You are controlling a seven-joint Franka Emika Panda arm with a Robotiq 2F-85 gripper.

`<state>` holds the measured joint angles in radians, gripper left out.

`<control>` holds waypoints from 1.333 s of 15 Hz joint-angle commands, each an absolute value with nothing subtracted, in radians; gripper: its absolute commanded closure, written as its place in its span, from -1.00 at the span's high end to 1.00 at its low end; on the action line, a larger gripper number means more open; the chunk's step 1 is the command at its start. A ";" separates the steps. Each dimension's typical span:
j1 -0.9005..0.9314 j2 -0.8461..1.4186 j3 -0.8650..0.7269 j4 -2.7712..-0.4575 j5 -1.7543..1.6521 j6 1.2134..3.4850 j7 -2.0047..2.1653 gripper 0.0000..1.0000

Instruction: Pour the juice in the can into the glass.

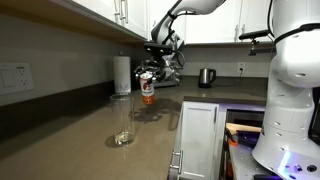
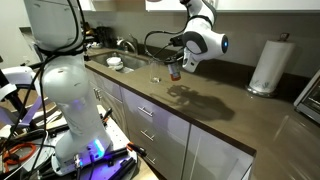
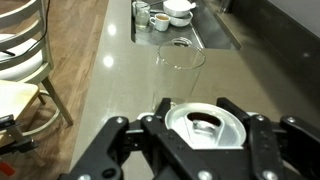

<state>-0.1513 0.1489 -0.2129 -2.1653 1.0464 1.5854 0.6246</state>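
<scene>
The can point(image 1: 147, 90) is red-orange with a white band and dark markings, and its top shines silver. Through the opening, the juice point(image 3: 203, 121) looks dark reddish-brown. The gripper point(image 3: 205, 130) is black. The glass point(image 1: 123, 130) is clear and colourless. The countertop point(image 2: 215, 115) is a dull grey-brown, and the cabinets point(image 1: 205, 20) and drawer fronts point(image 2: 150, 118) are white. The robot arm point(image 1: 295, 60) is white with dark joints. The paper-towel roll point(image 2: 268, 65) is white, the kettle point(image 1: 206, 77) steel-grey, and the floor point(image 3: 60, 60) wood-brown with plank grain.
</scene>
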 commanded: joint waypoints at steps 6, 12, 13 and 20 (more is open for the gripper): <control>-0.156 0.152 -0.206 -2.164 1.045 1.584 0.625 0.03; -0.145 0.147 -0.198 -2.167 1.037 1.598 0.635 -0.47; -0.142 0.148 -0.194 -2.166 1.036 1.602 0.638 -0.47; -0.115 0.133 -0.168 -2.168 1.021 1.645 0.674 -0.47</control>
